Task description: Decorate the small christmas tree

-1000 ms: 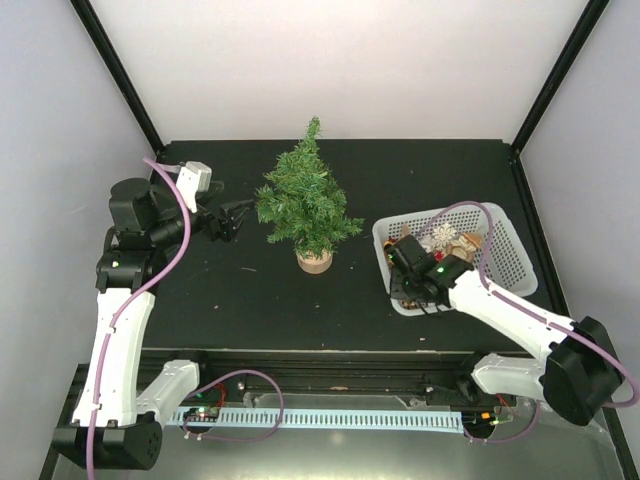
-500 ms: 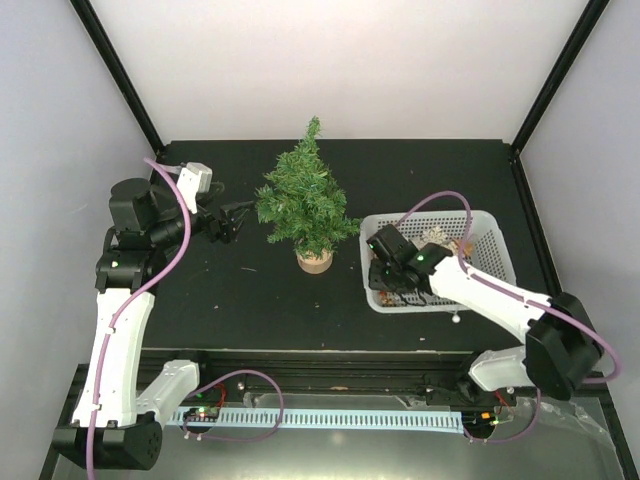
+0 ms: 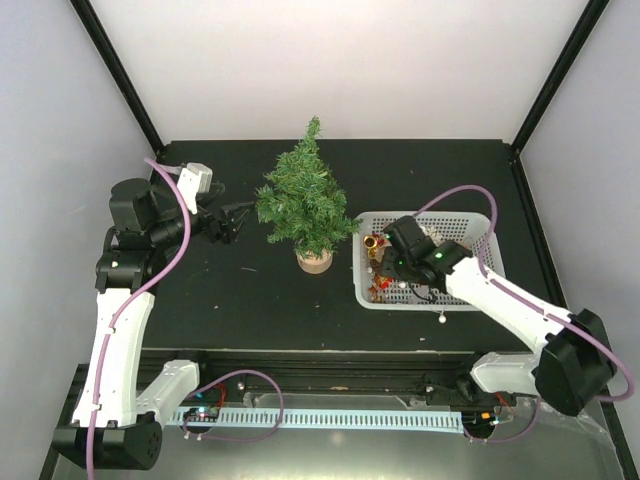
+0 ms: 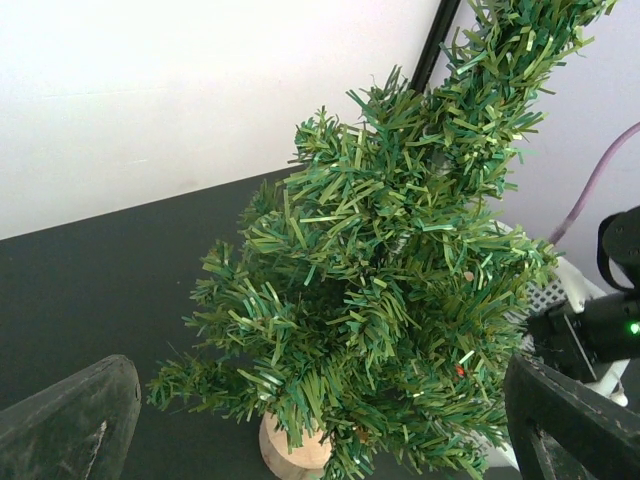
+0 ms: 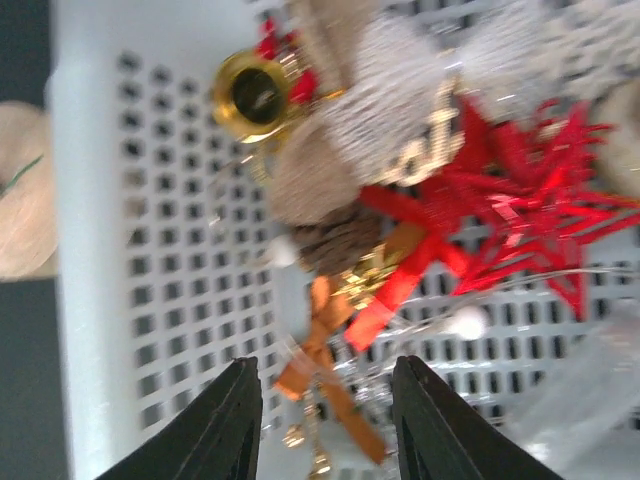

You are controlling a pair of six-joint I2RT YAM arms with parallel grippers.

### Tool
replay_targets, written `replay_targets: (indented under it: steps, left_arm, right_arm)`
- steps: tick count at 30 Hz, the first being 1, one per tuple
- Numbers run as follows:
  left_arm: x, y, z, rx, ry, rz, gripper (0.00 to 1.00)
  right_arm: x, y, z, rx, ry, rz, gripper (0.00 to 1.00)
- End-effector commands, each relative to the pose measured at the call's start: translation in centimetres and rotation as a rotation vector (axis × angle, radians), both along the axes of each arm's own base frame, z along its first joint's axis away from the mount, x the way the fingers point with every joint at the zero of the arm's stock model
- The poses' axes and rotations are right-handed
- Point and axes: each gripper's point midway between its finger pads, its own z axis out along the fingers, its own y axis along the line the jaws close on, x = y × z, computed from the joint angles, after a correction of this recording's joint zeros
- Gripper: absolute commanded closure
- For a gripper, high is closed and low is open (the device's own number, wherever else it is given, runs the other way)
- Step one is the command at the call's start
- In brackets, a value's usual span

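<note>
The small christmas tree [image 3: 305, 205] stands mid-table on its round wooden base [image 3: 314, 261]; in the left wrist view the tree [image 4: 400, 280] fills the frame. My left gripper [image 3: 238, 216] hovers open just left of the branches, nothing between its fingers [image 4: 70, 425]. My right gripper [image 3: 386, 264] reaches into the left end of the white basket [image 3: 425, 304]. In the right wrist view its jaws [image 5: 325, 400] stand apart above an orange ribbon [image 5: 320, 340], a gold bell [image 5: 250, 95], a pine cone [image 5: 335, 240] and a red star [image 5: 520, 210], gripping none.
The basket's left wall [image 5: 170, 250] sits close to the tree's base [image 5: 20, 190]. A white bead [image 3: 441, 318] on a thin wire hangs outside the basket's near edge. Black frame posts [image 3: 120, 75] rise at the back corners.
The basket has slid and turned left toward the tree, with my right gripper inside it moving left too. The left arm has stayed still.
</note>
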Motion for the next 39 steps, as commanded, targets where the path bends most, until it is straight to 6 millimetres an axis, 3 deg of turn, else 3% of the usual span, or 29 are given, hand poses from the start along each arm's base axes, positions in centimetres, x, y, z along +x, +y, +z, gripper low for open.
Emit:
replay_targets:
  steps: [1,4,7,10,21,23,26,29,33,36,39]
  left_arm:
    - [-0.6,-0.3,1.3,-0.012,-0.04,-0.025,0.01]
    - [-0.6,-0.2,1.1,-0.001,-0.041,-0.021,0.01]
    - [-0.6,-0.1,0.7,0.007,-0.037,-0.012,0.01]
    - [-0.6,0.0,0.5,0.009,-0.037,-0.005,0.01]
    - [-0.4,0.1,0.3,-0.002,-0.032,0.007,0.01]
    - [-0.5,0.1,0.4,-0.005,-0.035,0.008,0.01]
    - [-0.4,0.1,0.3,-0.007,-0.033,0.009,0.01]
    - [-0.2,0.1,0.2,-0.014,-0.03,0.011,0.01]
    - [0.1,0.1,0.0,-0.023,-0.02,0.014,0.01]
    - [0.2,0.1,0.0,-0.024,-0.019,0.015,0.01]
    - [0.3,0.1,-0.2,-0.026,-0.013,0.015,0.01]
  right_arm:
    - [0.6,-4.6,-0.1,-0.048,-0.022,-0.101,0.61]
    - [0.8,-6.2,0.2,-0.076,-0.02,-0.131,0.55]
    - [0.4,-7.4,0.3,-0.093,-0.006,-0.165,0.34]
    - [0.1,-8.8,-0.7,-0.053,0.001,-0.237,0.24]
    - [3.0,-17.4,-0.3,0.0,-0.056,-0.678,0.22]
    - [2.4,-20.4,-0.7,-0.022,-0.045,-0.794,0.22]
    - [1.0,-23.2,-1.1,-0.047,-0.019,-0.903,0.24]
    - [-0.3,-25.8,-0.1,-0.083,-0.061,-1.008,0.27]
    - [-0.8,-26.9,1.4,-0.1,-0.114,-1.034,0.28]
    - [-0.5,-26.3,1.4,-0.092,-0.092,-0.984,0.28]
    - [0.6,-24.4,1.5,-0.026,-0.097,-0.852,0.27]
